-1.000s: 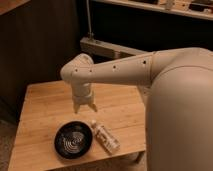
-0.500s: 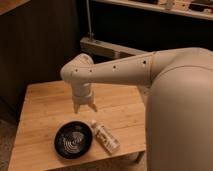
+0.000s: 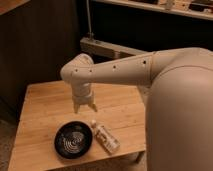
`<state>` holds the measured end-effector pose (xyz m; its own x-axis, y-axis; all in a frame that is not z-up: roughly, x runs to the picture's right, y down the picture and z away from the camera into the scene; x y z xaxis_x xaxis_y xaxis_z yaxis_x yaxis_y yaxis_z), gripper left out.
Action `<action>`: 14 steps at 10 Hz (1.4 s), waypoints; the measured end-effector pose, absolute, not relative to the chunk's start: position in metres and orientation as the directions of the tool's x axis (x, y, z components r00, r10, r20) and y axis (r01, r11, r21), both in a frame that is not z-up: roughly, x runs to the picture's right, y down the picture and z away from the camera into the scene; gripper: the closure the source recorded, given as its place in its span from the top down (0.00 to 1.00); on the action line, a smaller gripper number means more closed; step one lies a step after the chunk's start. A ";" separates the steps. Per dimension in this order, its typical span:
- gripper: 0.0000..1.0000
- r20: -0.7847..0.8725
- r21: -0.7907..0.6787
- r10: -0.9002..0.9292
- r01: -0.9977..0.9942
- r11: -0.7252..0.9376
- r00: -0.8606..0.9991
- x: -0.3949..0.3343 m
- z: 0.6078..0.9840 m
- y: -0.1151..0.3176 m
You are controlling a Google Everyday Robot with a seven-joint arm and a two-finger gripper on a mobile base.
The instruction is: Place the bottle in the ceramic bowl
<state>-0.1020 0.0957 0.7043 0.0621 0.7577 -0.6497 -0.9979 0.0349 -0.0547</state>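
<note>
The bottle (image 3: 104, 137) lies on its side on the wooden table (image 3: 45, 102), white cap toward the back, just right of the ceramic bowl (image 3: 73, 139). The bowl is black and glossy with light rings inside and sits near the table's front edge. It looks empty. My gripper (image 3: 85, 107) hangs from the white arm above the table, just behind the bowl and bottle, apart from both. Its two fingers point down with a gap between them and hold nothing.
My large white arm and body (image 3: 175, 100) fill the right side of the view and hide the table's right part. A dark wall and a metal shelf frame (image 3: 107, 47) stand behind the table.
</note>
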 end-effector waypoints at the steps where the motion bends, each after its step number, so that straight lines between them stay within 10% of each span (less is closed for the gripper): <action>1: 0.65 -0.650 -0.055 0.758 -0.998 0.035 0.062 -0.102 0.704 0.096; 14: 0.65 -0.515 -0.423 0.683 -0.847 0.324 0.518 -0.035 0.697 0.121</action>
<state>-0.0350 0.1209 0.6974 0.5181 0.6832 -0.5147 -0.8466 0.3236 -0.4227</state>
